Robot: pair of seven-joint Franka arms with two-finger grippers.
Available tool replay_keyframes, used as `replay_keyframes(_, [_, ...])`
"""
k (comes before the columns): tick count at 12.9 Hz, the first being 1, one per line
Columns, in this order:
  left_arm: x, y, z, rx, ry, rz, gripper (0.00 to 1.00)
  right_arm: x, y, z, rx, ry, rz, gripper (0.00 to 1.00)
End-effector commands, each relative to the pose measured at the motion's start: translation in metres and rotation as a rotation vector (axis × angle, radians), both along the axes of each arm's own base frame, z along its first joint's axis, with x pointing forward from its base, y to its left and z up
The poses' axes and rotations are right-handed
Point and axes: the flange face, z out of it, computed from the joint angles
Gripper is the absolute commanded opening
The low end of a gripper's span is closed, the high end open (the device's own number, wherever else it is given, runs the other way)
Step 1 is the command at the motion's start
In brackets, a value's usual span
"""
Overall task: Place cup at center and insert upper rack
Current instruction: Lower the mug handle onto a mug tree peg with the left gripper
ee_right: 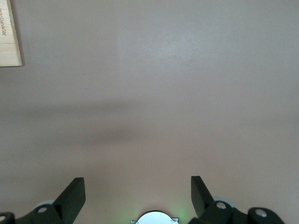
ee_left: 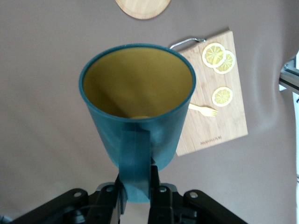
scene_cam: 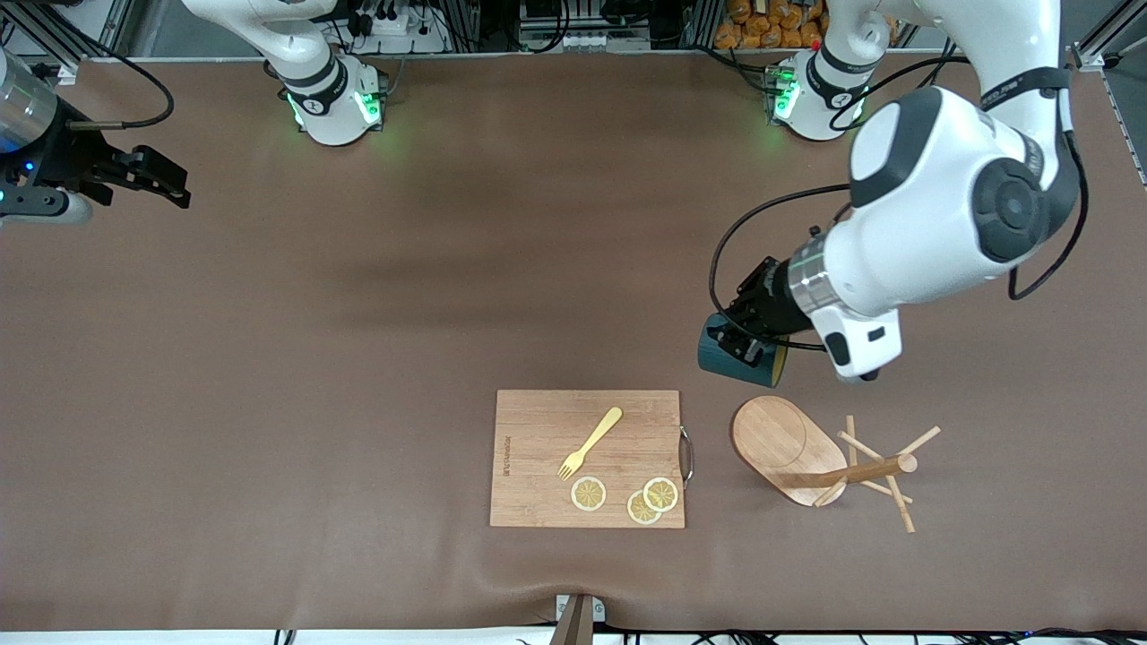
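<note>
Cup [scene_cam: 728,351]: teal mug, yellow inside, held off the table by the left gripper [scene_cam: 740,340], tipped so its mouth faces the rack side; in the left wrist view the jaws are pinched tight on the side handle, mouth opening toward the wrist camera
Cup place: over bare table at abt 12 o'clock of the upper rack's base, abt 1 o'clock of the cutting board's [scene_cam: 547,457] corner with the metal handle
Upper rack [scene_cam: 829,461]: mug tree standing upright, oval base flat on the table, post + pegs rising from the base
Key relation: table centre lies at roughly 10 o'clock from the cup; rack sits just below the held cup at 6 o'clock, so left arm is much the nearer arm to both
Right gripper [scene_cam: 152,175]: jaws spread wide, nothing btwn them, waiting over the right arm's end of the table, well apart from cup + rack
Board load: yellow fork [scene_cam: 590,442], three lemon slices [scene_cam: 627,498]
Rack footing: the rack rests on the table on its flat base
</note>
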Motion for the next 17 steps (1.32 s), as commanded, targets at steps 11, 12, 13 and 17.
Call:
replay_keyframes(11, [0.071,0.142,-0.056,-0.508,0.082,0.186,0.00,0.002,0.009,-0.007,-0.012,0.007,0.002,1.00])
replay_keyframes(12, [0.072,0.147,-0.059,-0.513,0.072,0.179,0.00,0.001,0.010,-0.008,-0.014,0.011,0.005,1.00])
replay_keyframes(13, [0.075,0.160,-0.065,-0.518,0.063,0.181,0.00,0.000,0.008,-0.007,-0.014,0.013,-0.001,1.00])
replay_keyframes(17, [0.088,0.187,-0.086,-0.627,0.065,0.232,0.00,0.003,0.005,-0.008,-0.013,0.005,-0.007,1.00])
